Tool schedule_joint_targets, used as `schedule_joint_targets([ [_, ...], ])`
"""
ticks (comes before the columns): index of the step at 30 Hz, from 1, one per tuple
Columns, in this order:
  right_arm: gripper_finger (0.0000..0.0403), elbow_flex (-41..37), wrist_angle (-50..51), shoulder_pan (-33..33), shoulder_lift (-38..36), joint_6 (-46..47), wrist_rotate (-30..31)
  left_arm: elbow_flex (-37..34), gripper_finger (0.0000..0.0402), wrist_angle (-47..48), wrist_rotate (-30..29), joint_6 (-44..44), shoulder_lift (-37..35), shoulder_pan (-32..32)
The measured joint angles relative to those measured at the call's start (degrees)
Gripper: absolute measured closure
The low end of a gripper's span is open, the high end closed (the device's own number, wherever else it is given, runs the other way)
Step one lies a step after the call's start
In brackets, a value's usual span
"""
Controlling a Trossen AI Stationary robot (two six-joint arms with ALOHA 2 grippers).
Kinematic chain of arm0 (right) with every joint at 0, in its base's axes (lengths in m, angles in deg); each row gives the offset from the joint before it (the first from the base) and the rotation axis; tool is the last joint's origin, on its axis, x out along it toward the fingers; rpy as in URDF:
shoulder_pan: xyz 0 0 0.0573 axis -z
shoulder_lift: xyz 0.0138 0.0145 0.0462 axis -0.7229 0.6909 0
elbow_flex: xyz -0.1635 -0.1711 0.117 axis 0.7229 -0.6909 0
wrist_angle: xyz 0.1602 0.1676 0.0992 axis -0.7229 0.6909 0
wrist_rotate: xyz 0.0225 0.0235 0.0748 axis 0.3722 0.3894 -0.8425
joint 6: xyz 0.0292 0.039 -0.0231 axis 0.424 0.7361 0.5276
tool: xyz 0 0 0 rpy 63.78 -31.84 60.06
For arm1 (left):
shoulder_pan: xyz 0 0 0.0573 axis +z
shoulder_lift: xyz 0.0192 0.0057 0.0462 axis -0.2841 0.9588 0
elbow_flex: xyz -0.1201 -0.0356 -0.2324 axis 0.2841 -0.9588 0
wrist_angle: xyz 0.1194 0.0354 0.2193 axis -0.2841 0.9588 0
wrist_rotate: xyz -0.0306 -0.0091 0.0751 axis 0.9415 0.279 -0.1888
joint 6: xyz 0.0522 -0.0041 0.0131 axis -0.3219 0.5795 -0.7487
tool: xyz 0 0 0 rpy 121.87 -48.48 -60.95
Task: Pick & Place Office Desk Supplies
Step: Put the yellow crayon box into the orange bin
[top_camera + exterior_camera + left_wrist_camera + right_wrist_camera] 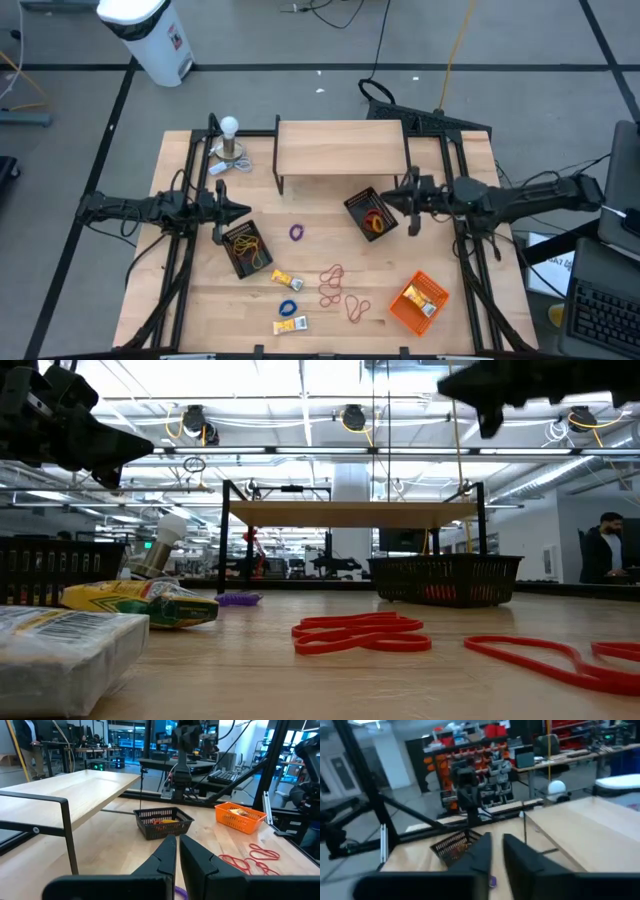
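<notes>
From above, the table (pixel 330 310) is light wood with a black frame, on a grey floor with dark lines. A small wooden shelf (pixel 340 147) stands at the far edge, and a lamp (pixel 230 140) stands to its left. A white bin (pixel 150 35) is on the floor beyond. The left gripper (pixel 237 211) hangs just over the left mesh tray (pixel 247 248), with fingers together and nothing between them. The right gripper (pixel 393 202) is beside the right mesh tray (pixel 371 213), which holds red and orange bands. Its fingers also look together and empty. An orange tray (pixel 418 302) with a packet inside sits near the front right. Loose on the wood lie red bands (pixel 337 287), a purple band (pixel 297 232), a blue band (pixel 288 308) and two packets (pixel 286 279) (pixel 291 325).

From table height, red bands (pixel 360 633) lie in front and one packet (pixel 145 603) lies at the left. A nearer packet (pixel 60 645) shows a barcode, but I cannot read any words. Behind is a large hall with ceiling lights and pipes. A person (pixel 604 550) stands at the far right.

In the left wrist view, the two fingers (pixel 165 857) are almost touching. Ahead are the mesh tray (pixel 164 821), the orange tray (pixel 240 816) and red bands (pixel 250 859). Workbenches fill the room behind.

In the right wrist view, the fingers (pixel 480 852) are close together. A mesh tray (pixel 455 845), the purple band (pixel 492 880) and the lamp (pixel 556 789) show. Shelves with red and orange bins stand behind. The writing there is too blurred to read.
</notes>
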Motion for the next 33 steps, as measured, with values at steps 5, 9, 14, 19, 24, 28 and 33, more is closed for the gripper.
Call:
schedule_joint_targets([
  [5, 0.0392, -5.6, 0.7, 2.7, -6.4, 2.6, -0.2, 0.0, 0.0376, 0.0, 0.0, 0.2, 0.0, 0.0],
  [9, 0.0401, -9.0, 0.5, 3.8, -11.4, 1.8, -2.9, 0.0, 0.0376, 0.0, 0.0, 0.3, 0.0, 0.0],
  [14, 0.0402, -13.5, -3.0, 3.6, -15.9, 1.1, -2.9, 0.0, 0.0376, 0.0, 0.0, 0.3, 0.0, 0.0],
  [19, 0.0402, -20.2, -13.7, 3.6, -17.9, -2.0, -2.9, 0.0, 0.0376, 0.0, 0.0, 0.3, 0.0, 0.0],
  [24, 0.0402, -25.7, -22.1, 3.6, -18.0, -4.3, -0.4, 0.0, 0.0376, -0.1, -0.1, 1.8, 0.0, 0.0],
  [28, 0.0401, -26.4, -19.0, 3.6, -17.6, -4.9, 1.9, 0.0, 0.0376, -0.1, -0.2, 4.1, 0.0, 0.0],
  [33, 0.0402, -26.4, -18.4, 3.6, -16.4, -6.1, 1.9, 0.6, 0.0376, 1.2, -3.0, 11.5, 0.2, 0.1],
])
